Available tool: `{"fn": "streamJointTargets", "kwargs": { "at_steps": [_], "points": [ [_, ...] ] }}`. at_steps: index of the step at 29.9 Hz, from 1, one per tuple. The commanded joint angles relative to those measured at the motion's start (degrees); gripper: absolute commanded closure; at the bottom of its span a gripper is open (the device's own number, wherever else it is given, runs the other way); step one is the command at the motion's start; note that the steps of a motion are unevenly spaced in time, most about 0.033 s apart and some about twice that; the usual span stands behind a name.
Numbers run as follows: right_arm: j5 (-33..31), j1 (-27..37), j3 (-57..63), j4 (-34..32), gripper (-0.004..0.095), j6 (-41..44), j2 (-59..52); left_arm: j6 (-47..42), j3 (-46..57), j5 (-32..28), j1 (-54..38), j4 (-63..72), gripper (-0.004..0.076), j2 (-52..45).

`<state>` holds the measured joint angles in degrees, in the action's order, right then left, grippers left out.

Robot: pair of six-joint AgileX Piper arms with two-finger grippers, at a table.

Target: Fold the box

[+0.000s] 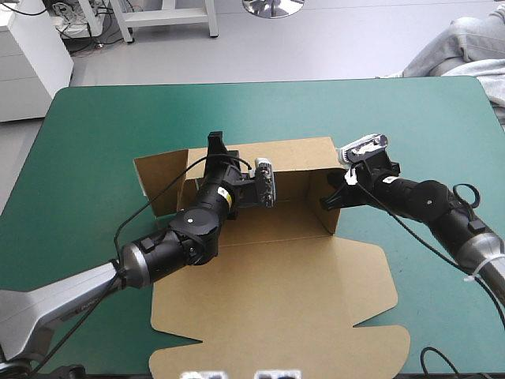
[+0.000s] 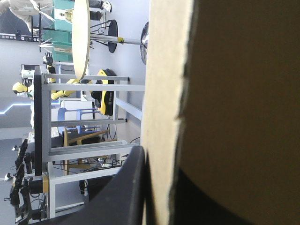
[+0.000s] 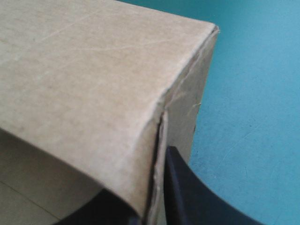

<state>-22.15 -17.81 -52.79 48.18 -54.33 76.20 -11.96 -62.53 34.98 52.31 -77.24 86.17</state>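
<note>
The brown box [image 1: 276, 300] lies mid-table, its lid flat toward the front edge. Its far wall [image 1: 292, 154] and right side wall [image 1: 332, 213] stand raised, and a left flap [image 1: 158, 180] angles outward. My left gripper [image 1: 215, 144] sits over the top edge of the far wall. In the left wrist view that gripper [image 2: 159, 187] is shut on the box, one black finger on each side of the board edge [image 2: 164, 93]. My right gripper [image 1: 331, 197] grips the right wall near its far corner. Close up, it [image 3: 157, 201] is shut on that wall [image 3: 93, 84].
The teal-green cover [image 1: 95, 126] shows bare to the left, right and far side of the box. The lid's front flaps [image 1: 379, 347] reach close to the table's front edge.
</note>
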Motion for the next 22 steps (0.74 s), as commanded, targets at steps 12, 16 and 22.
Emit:
{"fn": "streamJointTargets", "kwargs": {
  "at_steps": [12, 16, 22],
  "points": [
    [5.97, -0.49, -1.88, 1.50, 0.0925, 3.83, -0.49, -0.91, -1.63, -1.93, 3.73, -0.84, 0.0128, -2.57],
    [6.32, -0.49, -2.51, 1.36, 0.0927, 4.60, 0.85, -1.03, -1.63, -0.56, 7.52, -1.20, 0.0128, -4.92],
    [6.32, -0.26, -4.55, 1.21, 0.0927, 4.73, 1.24, 0.49, -1.63, 7.57, 15.93, -3.30, 0.0128, -9.23]
  ]
}}
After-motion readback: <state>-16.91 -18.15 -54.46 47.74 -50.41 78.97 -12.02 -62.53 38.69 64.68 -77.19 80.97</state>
